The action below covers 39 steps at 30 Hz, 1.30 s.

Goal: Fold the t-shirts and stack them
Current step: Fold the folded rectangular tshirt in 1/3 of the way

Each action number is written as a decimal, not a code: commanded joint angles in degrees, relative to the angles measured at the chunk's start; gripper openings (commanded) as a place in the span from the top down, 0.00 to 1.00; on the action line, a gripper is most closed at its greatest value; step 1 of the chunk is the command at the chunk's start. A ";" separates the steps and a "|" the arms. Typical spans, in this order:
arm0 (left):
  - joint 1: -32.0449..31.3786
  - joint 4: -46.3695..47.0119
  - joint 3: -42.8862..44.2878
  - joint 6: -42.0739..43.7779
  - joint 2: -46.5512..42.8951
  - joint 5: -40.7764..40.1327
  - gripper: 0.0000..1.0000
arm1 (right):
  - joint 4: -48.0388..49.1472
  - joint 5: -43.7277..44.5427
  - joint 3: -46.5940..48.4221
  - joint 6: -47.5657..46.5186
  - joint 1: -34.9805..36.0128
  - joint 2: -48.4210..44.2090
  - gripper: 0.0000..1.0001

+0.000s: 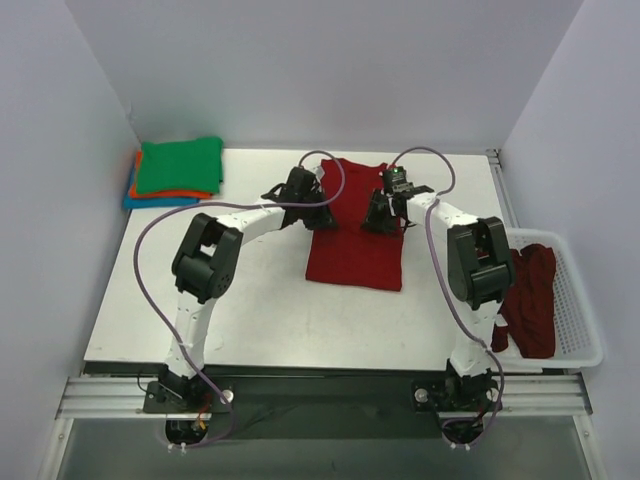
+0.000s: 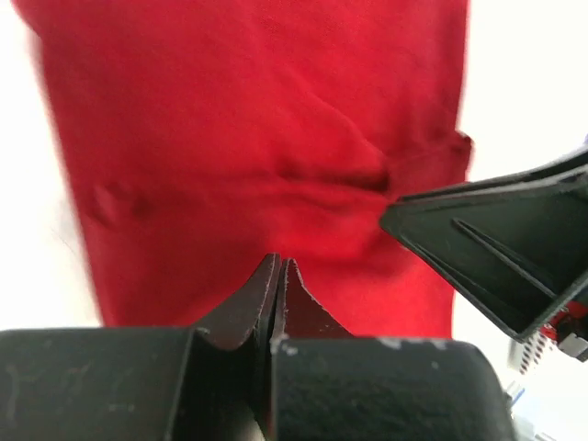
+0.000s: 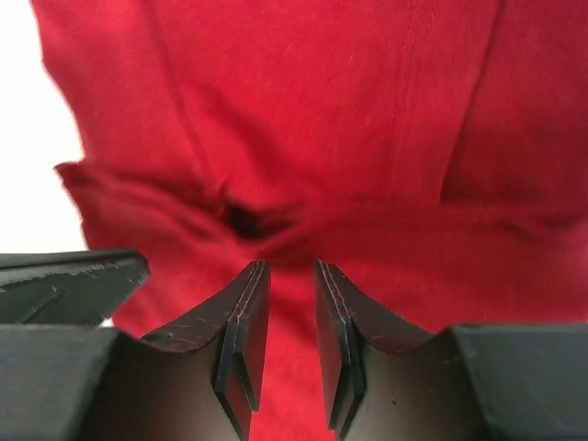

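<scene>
The left end effector was shut above the dark red t-shirt; the right end effector stood narrowly parted, nothing between. The shirt lay mid-worktop, collar toward 12 o'clock, with bare surface toward 7 o'clock.

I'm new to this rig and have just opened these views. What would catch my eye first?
A dark red t-shirt lies spread flat in the centre of the top view, with the left gripper and right gripper poised over its upper part. In the far left corner sits a folded stack topped by a green shirt. A white basket at the right edge holds more dark red cloth.
</scene>
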 commanded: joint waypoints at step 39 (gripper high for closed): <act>6.17 5.09 -24.84 -5.78 -13.53 -7.11 1.00 | 1.89 -2.29 -4.39 5.76 3.68 5.75 0.66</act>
